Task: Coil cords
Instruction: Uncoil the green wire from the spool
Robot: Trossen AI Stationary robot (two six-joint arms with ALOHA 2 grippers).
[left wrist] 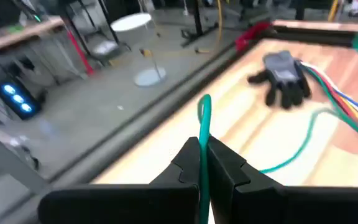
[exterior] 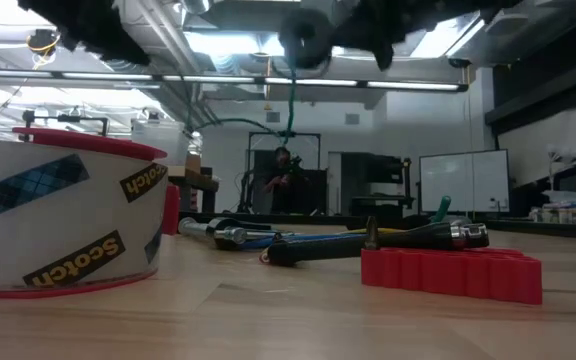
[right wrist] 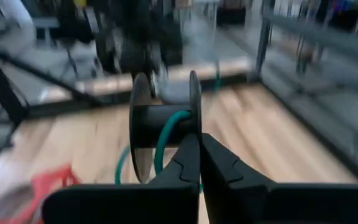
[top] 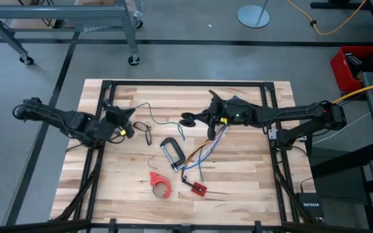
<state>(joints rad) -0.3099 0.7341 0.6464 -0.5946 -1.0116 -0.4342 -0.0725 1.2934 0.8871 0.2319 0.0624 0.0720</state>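
Observation:
The cord is a thin green line (top: 164, 120) that hangs slack above the table between my two grippers. One end is wound on a small black reel (right wrist: 163, 124) with two round flanges. My right gripper (top: 198, 119) is shut on this reel above the table's middle; the low view shows the reel (exterior: 306, 40) high up with the cord (exterior: 291, 100) hanging below it. My left gripper (top: 128, 123), at the table's left, is shut on the cord's other end. My left gripper pinches the green cord near its free end (left wrist: 202, 146) between its two fingers. The cord runs along the fingers, and a short tip (left wrist: 204, 107) sticks out past them. Beyond the hold the cord (left wrist: 294, 152) hangs slack over the table. My right gripper pinches the rim of one flange (right wrist: 194, 127) of the black reel between its two fingers, coming nearly level from the table's right side. The reel is lifted clear of the table, with green cord (right wrist: 165, 134) wrapped round its hub.
A metal C-clamp (top: 171, 152), a red tape dispenser (top: 160, 183) and a multicoloured wire bundle (top: 203, 152) joined to a small red board (top: 197, 188) lie in the table's middle and near part. A thin dark wire loop (top: 147, 134) lies near my left gripper.

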